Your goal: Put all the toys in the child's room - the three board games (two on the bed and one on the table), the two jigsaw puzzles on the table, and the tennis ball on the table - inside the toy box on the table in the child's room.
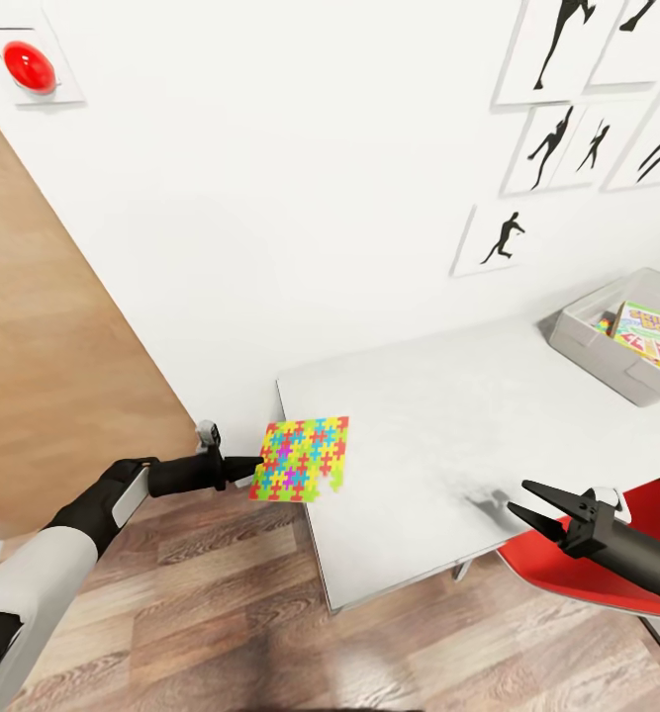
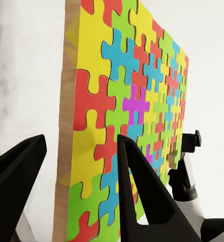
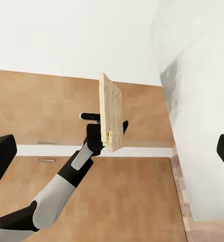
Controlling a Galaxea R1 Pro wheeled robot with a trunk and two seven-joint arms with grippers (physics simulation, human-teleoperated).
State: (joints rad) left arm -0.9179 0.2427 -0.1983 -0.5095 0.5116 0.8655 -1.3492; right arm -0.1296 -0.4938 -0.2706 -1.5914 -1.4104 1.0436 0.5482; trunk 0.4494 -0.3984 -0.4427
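Jigsaw puzzle is sitting, in the head view, at about seven o'clock from the frame's centre, hanging over the left edge of the table; the left gripper is pinching its outer edge, at nine o'clock of the square; the toy box is lying well apart at two o'clock from the puzzle, a printed game box already showing inside it; the right gripper is hovering with jaws spread and empty over the table's near edge, beside a red chair.

In the left wrist view the puzzle is standing between the two dark fingers, clenched on its thin wooden edge.

In the right wrist view the puzzle is showing edge-on, held by the left gripper; it is looking thin, stiff and light, probably slick on its printed face, so a firm edge pinch seems the sensible hold.
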